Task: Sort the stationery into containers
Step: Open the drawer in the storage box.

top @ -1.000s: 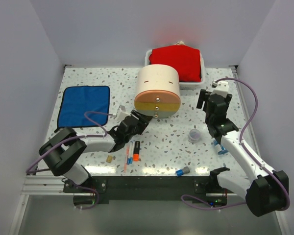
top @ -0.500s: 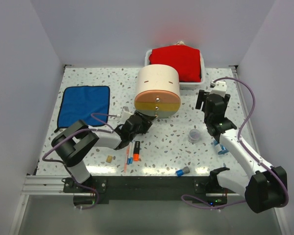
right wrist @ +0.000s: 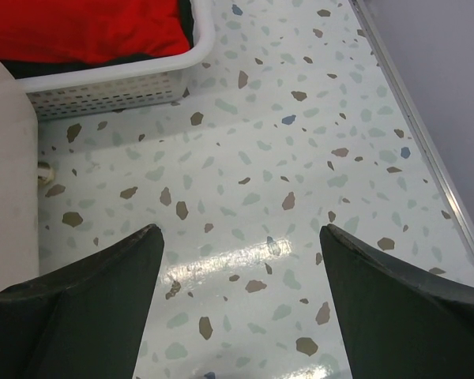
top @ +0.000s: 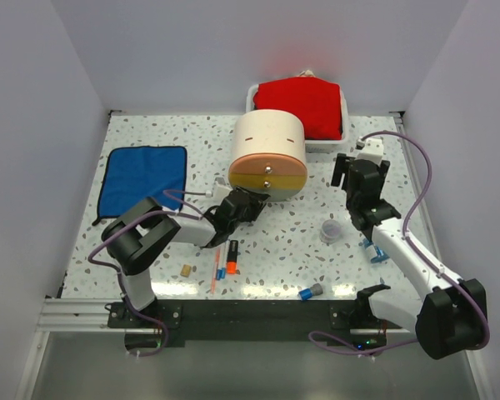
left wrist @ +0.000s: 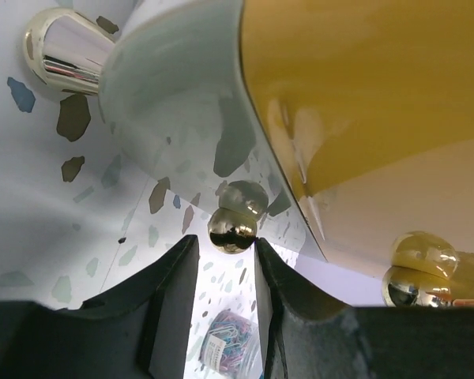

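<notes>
Surface: speckled white table between pale walls; a blue cloth lies far left; a white tray with a red cloth sits at the far edge
Containers: the cream drawer unit stands mid-table, just before the tray; its yellow-orange drawers face the arms
Left arm: the left gripper is at the lower front of the unit; its jaws stand narrow on both sides of a small gold knob; a thin gap shows on one side, so the knob is not yet clamped
Right arm: the right gripper hovers over bare table near the tray corner; jaws wide apart, nothing between them
Stationery: all of it lies on the table, outside the drawers; thin pens and an orange marker lie near the left gripper, on its near side; the tan eraser is further left; the clear cup and blue clip are beside the right arm, well apart from its gripper; the blue-grey cap piece is at the near edge
</notes>
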